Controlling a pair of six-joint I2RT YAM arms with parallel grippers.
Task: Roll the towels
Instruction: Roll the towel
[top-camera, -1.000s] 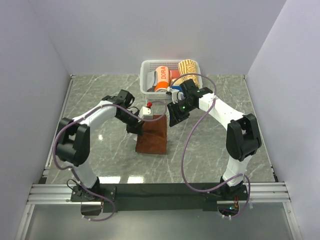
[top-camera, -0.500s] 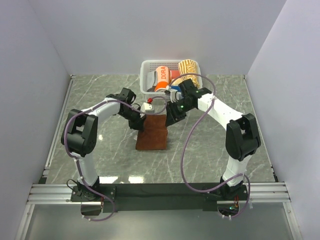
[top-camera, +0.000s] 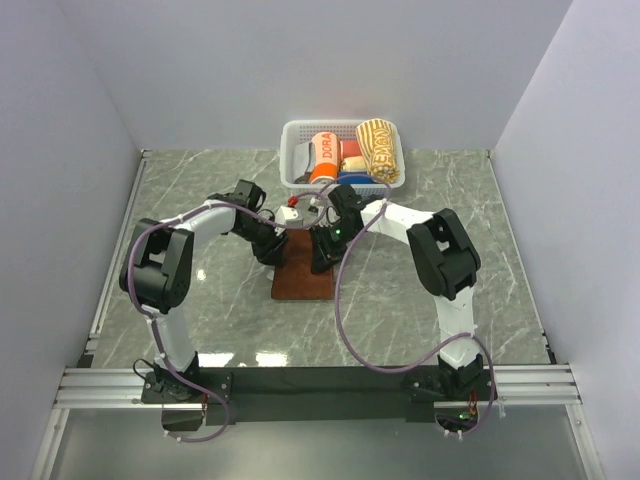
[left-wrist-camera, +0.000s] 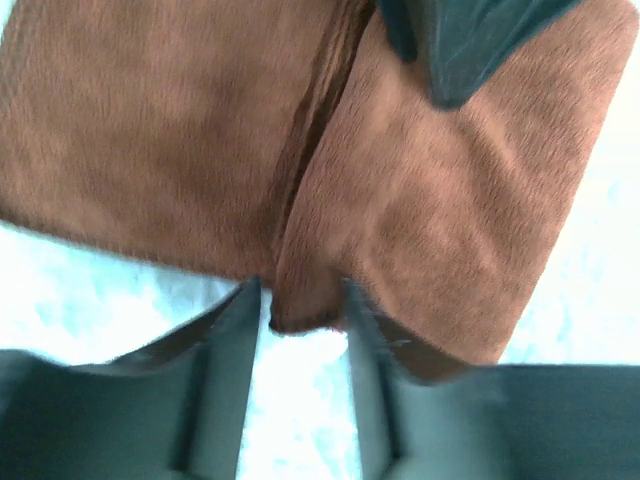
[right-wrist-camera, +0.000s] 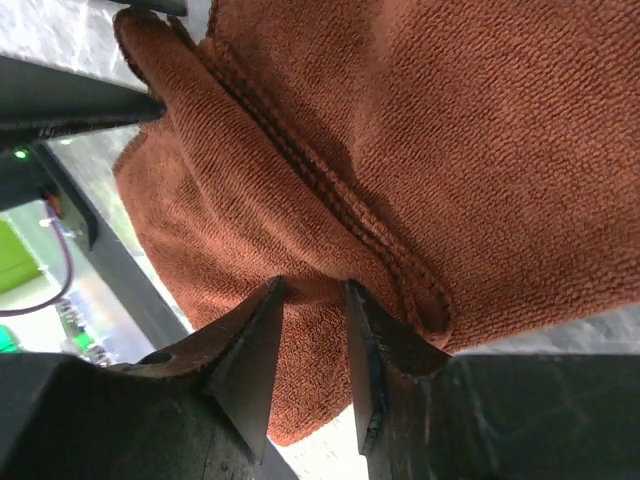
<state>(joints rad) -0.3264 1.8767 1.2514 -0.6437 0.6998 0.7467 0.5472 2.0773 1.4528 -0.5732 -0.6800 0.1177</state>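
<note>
White walls (top-camera: 300, 60) are enclosing the marble table (top-camera: 240, 320). The right gripper (right-wrist-camera: 312, 290) is straddling the towel (top-camera: 303, 282). The left gripper (left-wrist-camera: 300, 290) is straddling it, jaws parted.

The left arm (top-camera: 200, 220) and right arm (top-camera: 395, 215) are each made of smooth white links joined by chunky black joint housings, and both are bolted to a black base rail (top-camera: 320, 385). Thin purple cables (top-camera: 337, 305) loop loosely along both arms, and a small green light (top-camera: 338, 236) glows on the right one. The left end effector (left-wrist-camera: 300, 290) and right end effector (right-wrist-camera: 312, 290) each have two dark, flat fingers (right-wrist-camera: 245, 370) that taper to wedge tips.
</note>
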